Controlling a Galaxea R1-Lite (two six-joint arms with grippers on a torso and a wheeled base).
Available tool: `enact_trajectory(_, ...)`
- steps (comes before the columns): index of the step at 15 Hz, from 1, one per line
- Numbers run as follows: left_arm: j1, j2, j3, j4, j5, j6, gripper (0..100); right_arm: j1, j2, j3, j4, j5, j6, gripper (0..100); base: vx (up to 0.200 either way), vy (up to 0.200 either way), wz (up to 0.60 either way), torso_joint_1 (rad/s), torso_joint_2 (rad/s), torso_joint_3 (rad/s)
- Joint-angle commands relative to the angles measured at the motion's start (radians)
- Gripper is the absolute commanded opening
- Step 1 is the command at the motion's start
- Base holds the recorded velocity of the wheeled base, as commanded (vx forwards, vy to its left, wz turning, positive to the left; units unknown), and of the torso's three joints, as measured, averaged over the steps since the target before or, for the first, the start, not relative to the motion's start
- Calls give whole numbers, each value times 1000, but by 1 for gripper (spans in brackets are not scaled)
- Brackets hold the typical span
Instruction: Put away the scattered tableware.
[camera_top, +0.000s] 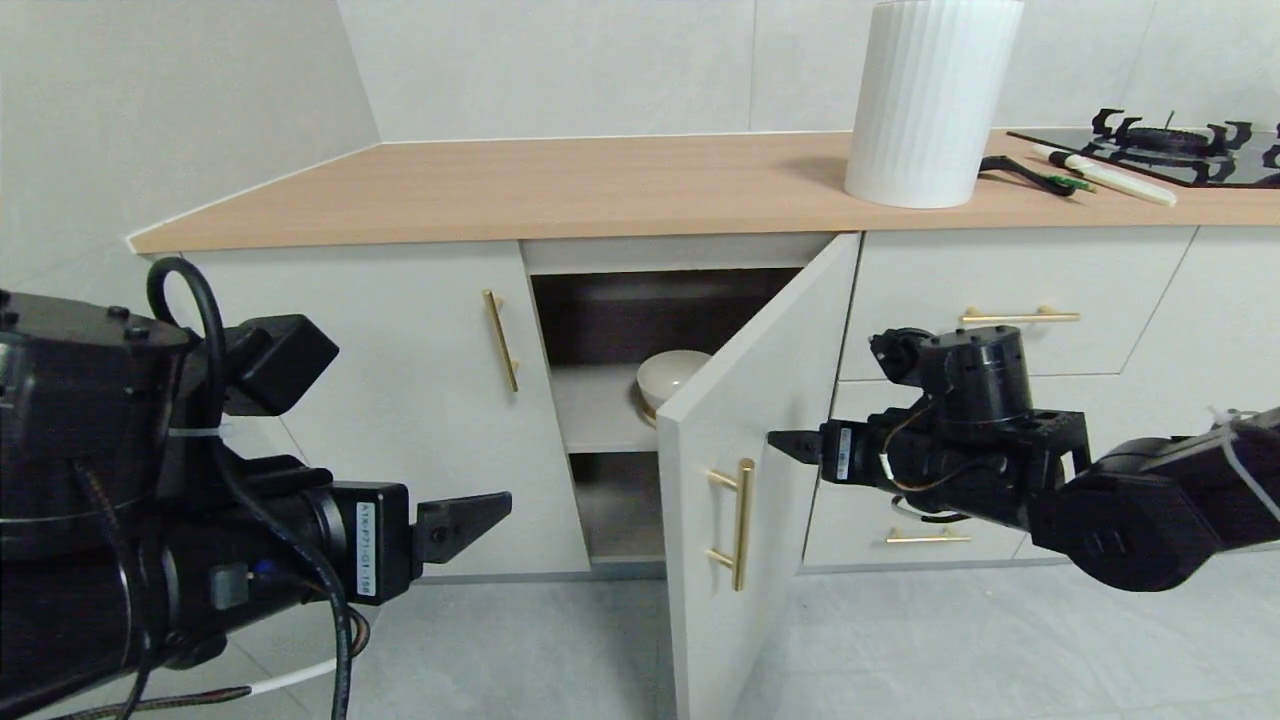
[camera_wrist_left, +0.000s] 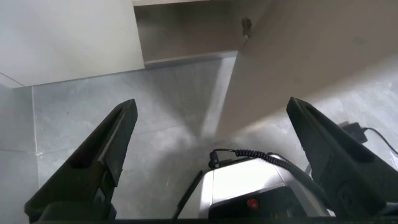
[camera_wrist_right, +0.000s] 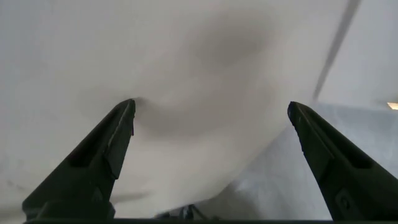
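Note:
A cream bowl (camera_top: 668, 378) sits on the shelf inside the open cabinet (camera_top: 600, 400). The cabinet door (camera_top: 745, 460) stands half open, swung toward me, with a gold handle (camera_top: 740, 525). My right gripper (camera_top: 790, 447) is open, its fingertips close to the door's outer face (camera_wrist_right: 186, 81). My left gripper (camera_top: 470, 525) hangs low to the left of the door, open and empty, above the grey floor (camera_wrist_left: 161, 118). On the counter near the stove lie a black-handled utensil (camera_top: 1030, 175) and a white-handled one (camera_top: 1110, 180).
A tall white ribbed container (camera_top: 925, 100) stands on the wooden countertop (camera_top: 560, 190). A gas stove (camera_top: 1180, 145) is at the far right. Drawers with gold handles (camera_top: 1020, 317) sit right of the open cabinet. A closed door (camera_top: 400, 400) is to its left.

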Motion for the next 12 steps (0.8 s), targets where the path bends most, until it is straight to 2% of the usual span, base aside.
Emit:
enact_trajectory(1,0,-2,1,0,0,0,100,10,84,-51,-5,-3,3,100,0,0,0,0,0,0)
enact_trajectory(7,3,6,1,0,0,6,100,11,159,-66,-89,-23,12,100,0,0,0,0,0,0)
enact_trajectory(11,4,9,0,-1,-1,5,100,11,192,-112,-96,-42,72,100,200,0,0,-2,4,2)
enact_trajectory(12,6,13,0,-1,-1,5,100,11,202,-123,-96,-43,84,100,0,0,0,0,0,0)
